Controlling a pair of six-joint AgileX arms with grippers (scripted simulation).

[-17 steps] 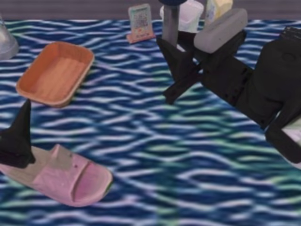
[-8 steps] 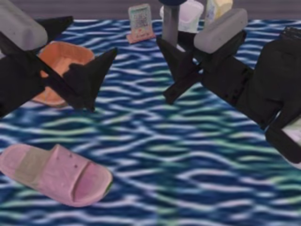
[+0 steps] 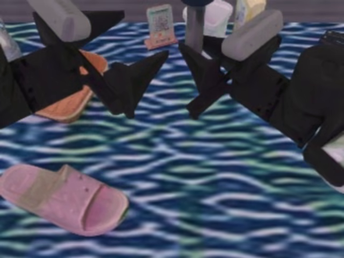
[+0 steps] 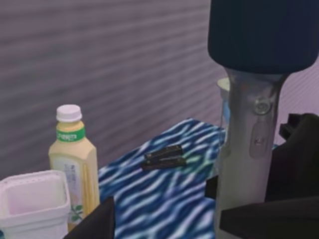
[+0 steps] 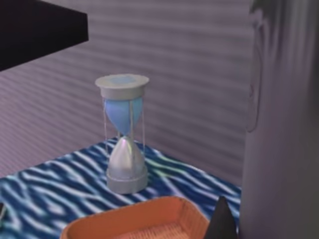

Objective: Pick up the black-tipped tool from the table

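At the left the pink slipper (image 3: 64, 196) lies flat, with the orange tray (image 3: 59, 105) partly under my left arm. The left gripper (image 3: 145, 32) hangs over the surface (image 3: 215, 177) with its fingers spread wide, pointing at the black-tipped tool (image 3: 194, 27), which is held upright by the right gripper, seen just right of the small card (image 3: 160, 24). To take it well, I would keep the fingers apart, line the grey handle up between them below the dark head, and only then squeeze, steering clear of the right gripper (image 3: 185, 80), which holds the tool, fingers closed on its handle. The tool's head is cut off in the top view and its foot is hidden behind a right finger
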